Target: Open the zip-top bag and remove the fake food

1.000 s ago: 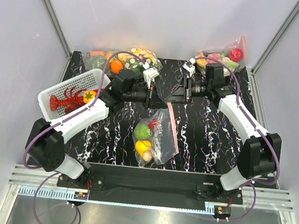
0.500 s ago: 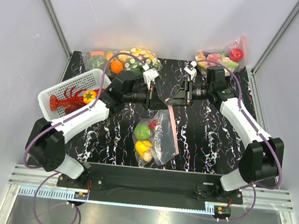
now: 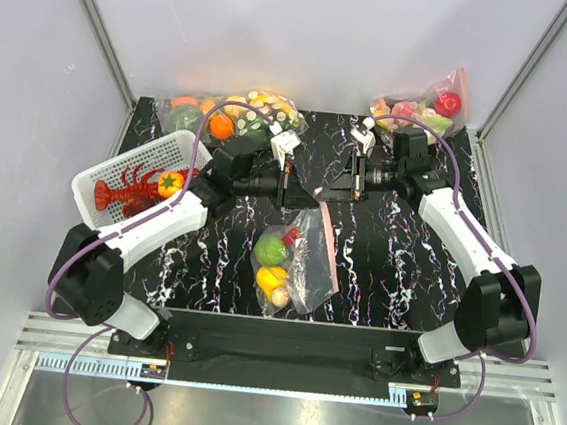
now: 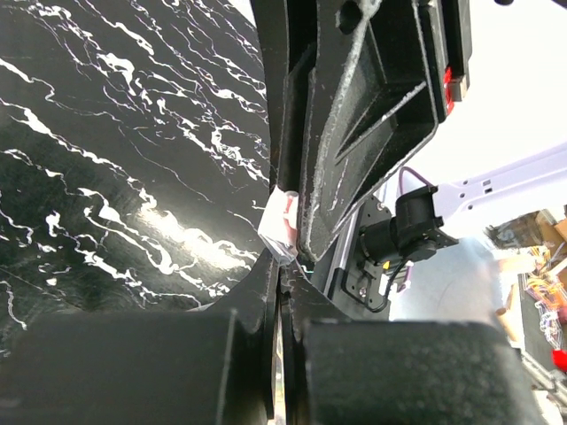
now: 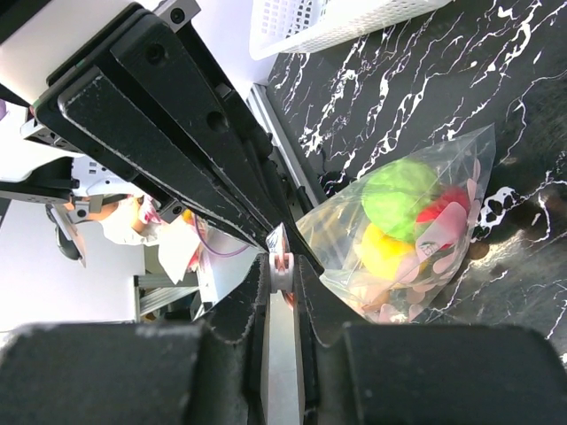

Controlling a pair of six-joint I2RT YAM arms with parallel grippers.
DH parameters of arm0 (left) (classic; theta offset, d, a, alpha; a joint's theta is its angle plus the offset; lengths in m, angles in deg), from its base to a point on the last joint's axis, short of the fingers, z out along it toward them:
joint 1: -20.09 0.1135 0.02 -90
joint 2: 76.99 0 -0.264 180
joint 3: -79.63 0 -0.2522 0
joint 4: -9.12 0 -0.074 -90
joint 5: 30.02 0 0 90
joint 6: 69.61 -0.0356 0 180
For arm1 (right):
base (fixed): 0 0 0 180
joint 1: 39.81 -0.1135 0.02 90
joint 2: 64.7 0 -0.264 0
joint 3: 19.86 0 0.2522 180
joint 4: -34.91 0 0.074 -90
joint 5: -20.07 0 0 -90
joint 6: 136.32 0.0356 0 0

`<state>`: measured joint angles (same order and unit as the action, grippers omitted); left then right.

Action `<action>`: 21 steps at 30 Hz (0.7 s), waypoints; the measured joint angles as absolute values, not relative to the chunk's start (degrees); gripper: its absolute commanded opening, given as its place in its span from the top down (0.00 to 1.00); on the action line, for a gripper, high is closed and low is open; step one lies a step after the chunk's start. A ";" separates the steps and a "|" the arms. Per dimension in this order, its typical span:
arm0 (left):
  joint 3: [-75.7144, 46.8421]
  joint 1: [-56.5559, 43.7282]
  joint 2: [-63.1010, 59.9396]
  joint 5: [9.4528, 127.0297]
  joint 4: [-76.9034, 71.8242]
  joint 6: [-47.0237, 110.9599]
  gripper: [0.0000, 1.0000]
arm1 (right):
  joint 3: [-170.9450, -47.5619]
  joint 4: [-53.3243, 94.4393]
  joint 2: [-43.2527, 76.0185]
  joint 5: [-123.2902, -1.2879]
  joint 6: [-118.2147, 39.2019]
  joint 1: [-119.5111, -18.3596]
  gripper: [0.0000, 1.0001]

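Where the zip-top bag [image 3: 304, 265] is: near the middle of the black marbled surface [image 3: 400, 254], its top corner raised between the two tools and its filled lower end apparently resting on the surface.
Bag make: clear floppy plastic with white dots; a pinkish-red zip strip [image 3: 329, 242] runs down its right edge in the top view. Whether the zip is parted cannot be told.
Bag contents: fake food, all inside. A round green fruit [image 3: 270, 248] lies highest, with a small red piece [image 3: 290, 235] just beside it. A yellow fruit [image 3: 272, 277] is below the green one, and a small tan piece [image 3: 279, 297] sits at the bottom.
Left tool [image 4: 279, 270]: fingers pressed together on a thin sheet of the bag's plastic.
Right tool [image 5: 280, 264]: fingers pressed together on a pink-and-white bit of the bag's edge, tip to tip with the left tool.
Right wrist view: the bag [image 5: 399, 230] spreads below the pinch, with green, yellow and red showing through it.
White basket [image 3: 101, 180]: at the left edge, tilted, holding a red lobster [image 3: 124, 195] and a tomato [image 3: 171, 182].
Far-left dotted bag [image 3: 248, 109]: bulging with oranges and greens.
Far-right dotted bag [image 3: 419, 113]: holds a red apple [image 3: 448, 103] and other pieces too small to tell.
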<state>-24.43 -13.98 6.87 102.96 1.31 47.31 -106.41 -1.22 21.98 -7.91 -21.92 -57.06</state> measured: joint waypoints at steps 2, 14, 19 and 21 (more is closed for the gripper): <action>-25.00 -13.98 6.85 102.94 2.25 48.25 1.00 | -106.22 -1.31 21.82 -7.95 -22.42 -57.06 1.00; -27.62 -13.24 6.80 104.01 7.17 53.80 1.00 | -104.71 -1.98 20.03 -9.40 -24.41 -57.17 1.00; -27.93 -12.73 6.80 104.93 8.50 55.26 1.00 | -104.56 -2.07 19.72 -9.48 -25.28 -57.33 1.00; -28.00 -12.47 6.80 105.26 8.92 56.00 1.00 | -104.40 -2.07 19.72 -9.46 -25.46 -57.33 1.00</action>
